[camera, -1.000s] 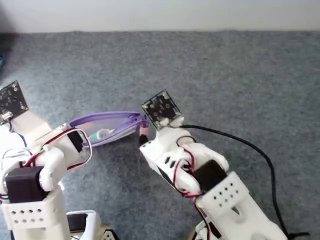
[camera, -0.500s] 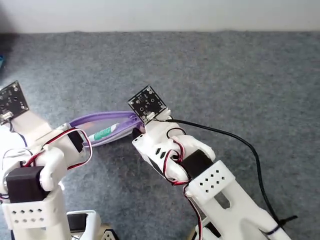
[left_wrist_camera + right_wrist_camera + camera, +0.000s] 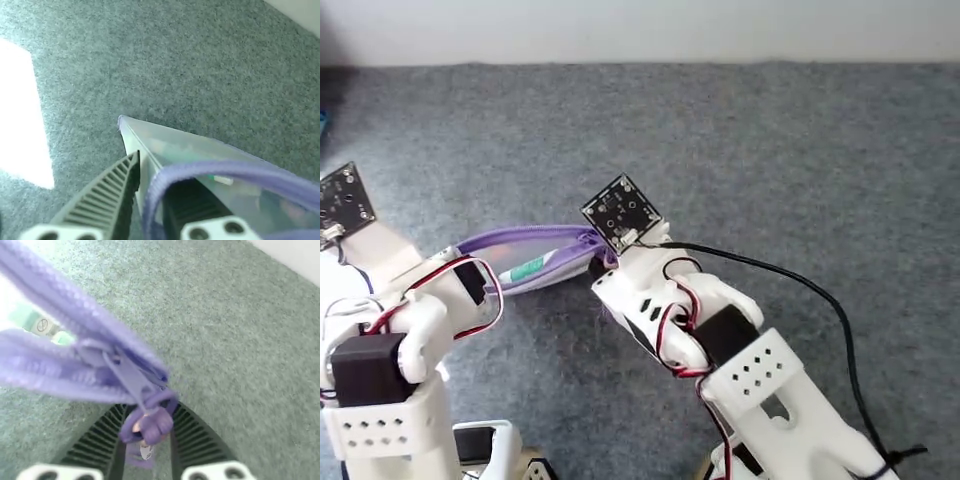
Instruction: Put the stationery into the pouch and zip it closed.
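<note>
- Through the pouch (image 3: 552, 240) wall the contents blur; perhaps a green pen (image 3: 528, 267).
- Left gripper (image 3: 150, 176) pinches the pouch's end.
- Right gripper (image 3: 147, 412), angled low, clamps the zipper pull (image 3: 148, 426).

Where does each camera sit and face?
High view: fixed above, looking down on the grey carpeted table; both arms show, flanking the clear purple-edged pouch.
Left wrist view: on that arm, looking past the left gripper clamping the pouch's end.
Right wrist view: on that arm, looking past the right gripper gripping the purple zipper pull.
All three share the pouch.
</note>
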